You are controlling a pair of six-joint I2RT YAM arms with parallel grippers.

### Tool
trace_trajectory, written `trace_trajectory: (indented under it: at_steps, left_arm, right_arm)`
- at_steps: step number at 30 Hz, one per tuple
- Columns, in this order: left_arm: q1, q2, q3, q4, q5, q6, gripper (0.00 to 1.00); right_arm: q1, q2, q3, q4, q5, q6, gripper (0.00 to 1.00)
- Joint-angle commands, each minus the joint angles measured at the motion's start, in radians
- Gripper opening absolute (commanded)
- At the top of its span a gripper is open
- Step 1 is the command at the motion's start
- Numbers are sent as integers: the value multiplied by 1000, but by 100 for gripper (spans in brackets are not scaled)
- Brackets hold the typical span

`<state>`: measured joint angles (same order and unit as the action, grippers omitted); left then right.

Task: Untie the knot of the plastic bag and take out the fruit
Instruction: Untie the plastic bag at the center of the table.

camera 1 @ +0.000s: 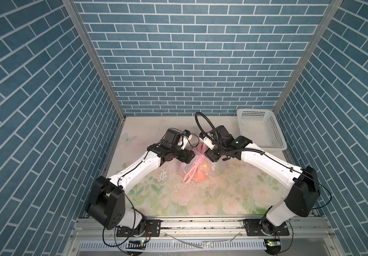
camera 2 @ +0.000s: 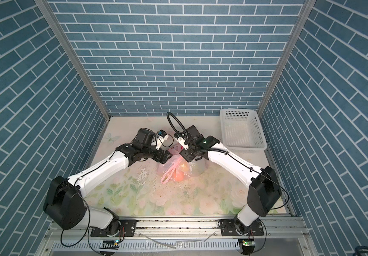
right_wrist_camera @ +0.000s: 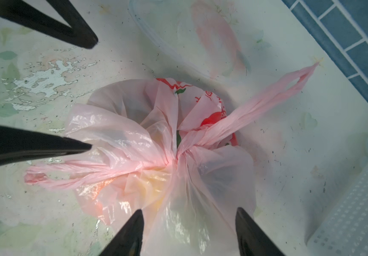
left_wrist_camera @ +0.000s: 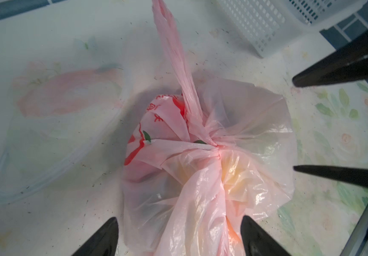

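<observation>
The pale pink plastic bag [camera 1: 197, 168] [camera 2: 175, 169] lies mid-table between both arms. Its knot [left_wrist_camera: 214, 144] [right_wrist_camera: 176, 157] is a tight bunch joining two loop handles; one handle [right_wrist_camera: 278, 97] stretches away over the table, and the other [right_wrist_camera: 67, 172] lies across the bag. Fruit [camera 1: 200, 176] [left_wrist_camera: 234, 175] shows orange and yellow through the film. My left gripper [left_wrist_camera: 179, 221] hovers open over the bag, with a handle strip lying loose between its fingers. My right gripper [right_wrist_camera: 189, 211] is also open, straddling bag film without pinching it.
A white perforated basket [camera 1: 248, 117] [camera 2: 236, 115] stands at the back right corner, close behind the right arm. Blue brick walls enclose the table on three sides. The floral tablecloth [camera 1: 178, 199] in front of the bag is worn and speckled.
</observation>
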<state>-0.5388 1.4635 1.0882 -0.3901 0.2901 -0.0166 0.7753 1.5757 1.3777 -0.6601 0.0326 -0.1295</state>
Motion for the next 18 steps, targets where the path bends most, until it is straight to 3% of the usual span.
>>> trace_trajectory:
  at_steps: [1,12,18]
  left_arm:
    - [-19,34,27,-36,39,46,84]
    - [-82,168,70,29,37,52,63]
    - [-87,181,43,75,-4,36,40]
  right_arm:
    - [-18,-56,-46,-48,-49,57,66]
    - [-82,-88,-166,90,-115,125,66]
    - [-92,-75,-201,156,-168,137,66]
